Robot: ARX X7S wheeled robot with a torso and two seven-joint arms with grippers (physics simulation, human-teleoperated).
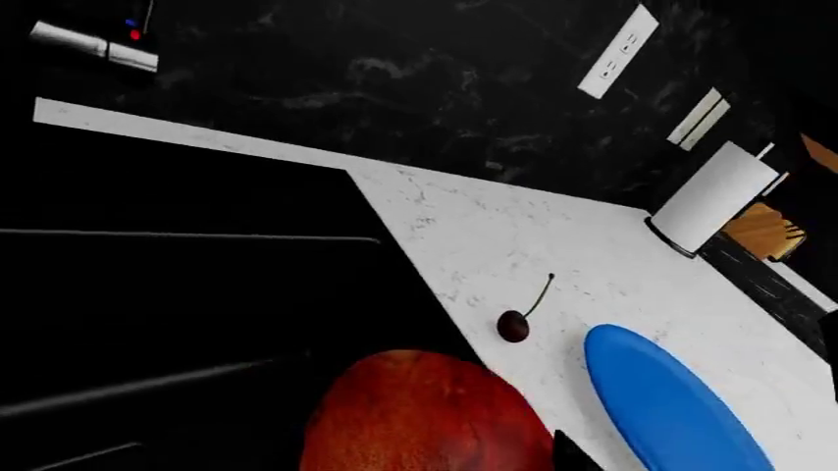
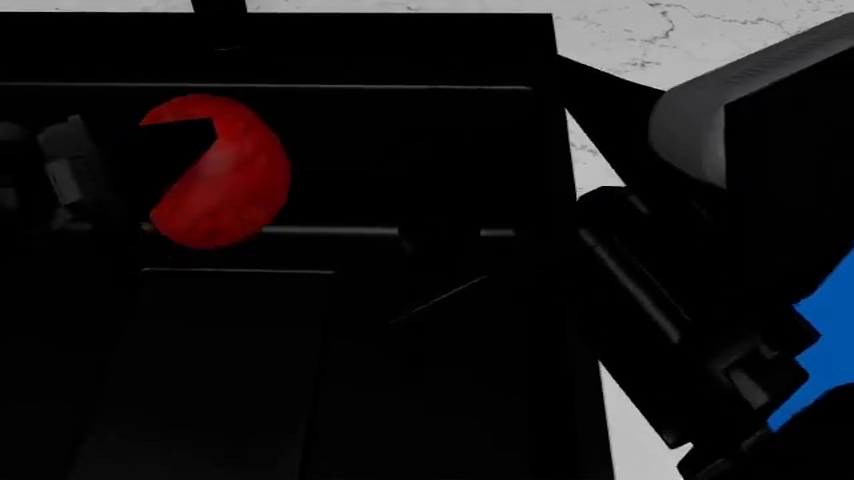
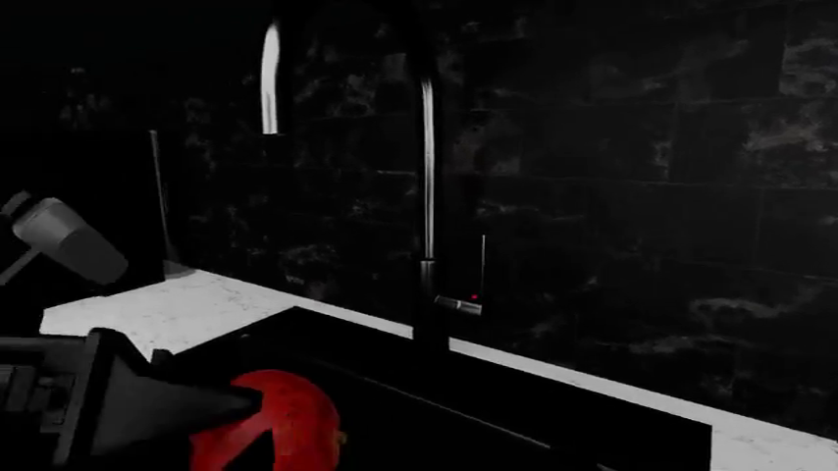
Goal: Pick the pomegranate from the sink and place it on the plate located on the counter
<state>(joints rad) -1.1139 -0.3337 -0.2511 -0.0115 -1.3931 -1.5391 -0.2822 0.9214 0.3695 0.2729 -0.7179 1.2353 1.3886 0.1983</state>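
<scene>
The red-orange pomegranate [image 1: 426, 417] fills the near part of the left wrist view, between the jaws of my left gripper [image 1: 433, 463]; one dark fingertip [image 1: 566, 453] shows beside it. In the head view the pomegranate [image 2: 227, 175] hangs over the black sink [image 2: 400, 330], with a dark finger [image 2: 167, 150] across its left side. It also shows in the right wrist view [image 3: 288, 422], behind the left gripper's finger [image 3: 171, 402]. The blue plate [image 1: 668, 402] lies on the white counter [image 1: 524, 235] beside the sink. My right arm [image 2: 747, 120] reaches over the plate [image 2: 817, 330]; its jaws are lost in the dark.
A small dark cherry [image 1: 513, 327] with a stem lies on the counter between the sink and the plate. A paper towel roll [image 1: 713, 196] and a wooden item [image 1: 766, 228] stand at the back. The tall faucet [image 3: 427, 196] rises behind the sink against the black wall.
</scene>
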